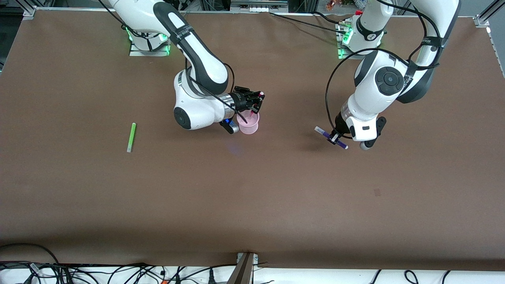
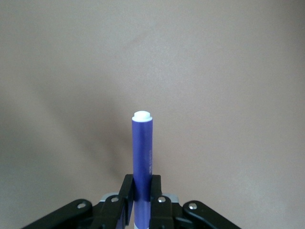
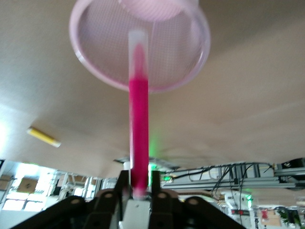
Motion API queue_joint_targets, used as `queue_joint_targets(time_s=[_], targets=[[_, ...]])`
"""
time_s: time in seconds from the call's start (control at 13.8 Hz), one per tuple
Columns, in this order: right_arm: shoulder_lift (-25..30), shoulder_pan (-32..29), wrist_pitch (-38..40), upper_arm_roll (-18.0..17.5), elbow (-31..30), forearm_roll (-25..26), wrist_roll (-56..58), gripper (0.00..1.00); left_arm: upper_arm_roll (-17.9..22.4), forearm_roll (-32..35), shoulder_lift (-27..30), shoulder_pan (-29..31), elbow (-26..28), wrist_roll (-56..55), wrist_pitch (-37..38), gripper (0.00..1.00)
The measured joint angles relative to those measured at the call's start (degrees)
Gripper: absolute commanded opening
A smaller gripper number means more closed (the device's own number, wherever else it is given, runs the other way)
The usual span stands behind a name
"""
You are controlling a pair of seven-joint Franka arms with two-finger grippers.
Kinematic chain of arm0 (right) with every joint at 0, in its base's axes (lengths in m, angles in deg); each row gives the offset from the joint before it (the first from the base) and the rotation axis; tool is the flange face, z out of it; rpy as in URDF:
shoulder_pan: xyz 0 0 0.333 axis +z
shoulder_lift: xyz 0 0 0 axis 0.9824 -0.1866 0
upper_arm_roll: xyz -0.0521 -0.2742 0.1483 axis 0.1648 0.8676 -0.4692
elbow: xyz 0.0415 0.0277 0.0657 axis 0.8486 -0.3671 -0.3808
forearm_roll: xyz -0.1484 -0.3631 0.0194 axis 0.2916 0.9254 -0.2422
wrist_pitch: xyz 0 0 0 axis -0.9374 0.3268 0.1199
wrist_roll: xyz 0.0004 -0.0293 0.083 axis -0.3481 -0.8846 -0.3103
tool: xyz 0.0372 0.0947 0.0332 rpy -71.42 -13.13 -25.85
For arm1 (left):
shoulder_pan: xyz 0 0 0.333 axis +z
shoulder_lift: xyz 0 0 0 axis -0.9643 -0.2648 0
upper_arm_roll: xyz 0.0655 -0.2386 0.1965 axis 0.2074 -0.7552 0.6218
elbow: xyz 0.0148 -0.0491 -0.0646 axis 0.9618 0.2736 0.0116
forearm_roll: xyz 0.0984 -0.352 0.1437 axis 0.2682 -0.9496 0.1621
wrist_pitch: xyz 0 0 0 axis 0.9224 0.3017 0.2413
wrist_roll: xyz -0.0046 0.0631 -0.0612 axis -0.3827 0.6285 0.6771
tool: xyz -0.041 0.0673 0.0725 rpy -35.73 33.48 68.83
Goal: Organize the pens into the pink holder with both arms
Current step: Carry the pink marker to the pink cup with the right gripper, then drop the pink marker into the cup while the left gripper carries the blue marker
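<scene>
At the left of the front view a yellow pen [image 1: 131, 137] lies alone on the desk [image 1: 252, 205]. Near the centre, the right gripper [image 1: 255, 103] hangs over the pink holder [image 1: 248, 123], fingers pinching a magenta pen [image 3: 138, 124] whose tip reaches inside. At the right, the left gripper [image 1: 333, 138] pinches a purple pen [image 2: 142, 157] above bare desk.

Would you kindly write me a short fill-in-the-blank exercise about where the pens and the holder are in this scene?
1. The left gripper is shut on the ____ pen.
2. The magenta pen in the right gripper has its tip inside the pink ____.
3. The pen lying alone toward the right arm's end of the table is ____.

Missing words: purple; holder; yellow
</scene>
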Motion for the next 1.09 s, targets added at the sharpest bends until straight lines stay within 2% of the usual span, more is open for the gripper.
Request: queue_joint_targets(time_s=[0.15,0.44,0.65,0.87,1.09], targets=[[-0.4,0.1,-0.6,0.0,0.2,2.5,0.2,1.0,0.0,0.0,0.0,0.0,0.0,0.0,0.0,0.0],[3.2,0.1,-0.7,3.0,3.2,13.5,0.2,1.0,-0.1,0.0,0.0,0.0,0.0,-0.1,0.0,0.0],[9.5,-0.2,-0.1,8.6,3.9,24.9,5.2,1.0,-1.0,0.2,0.0,-2.1,0.0,-4.0,0.0,0.0],[14.1,-0.3,0.8,14.8,3.8,28.4,14.6,1.0,-1.5,4.9,0.0,-7.6,-0.7,-15.0,0.0,0.0],[18.4,-0.4,4.3,22.0,2.5,34.2,30.6,1.0,-1.6,11.1,0.1,-13.3,-2.3,-26.9,0.0,0.0]])
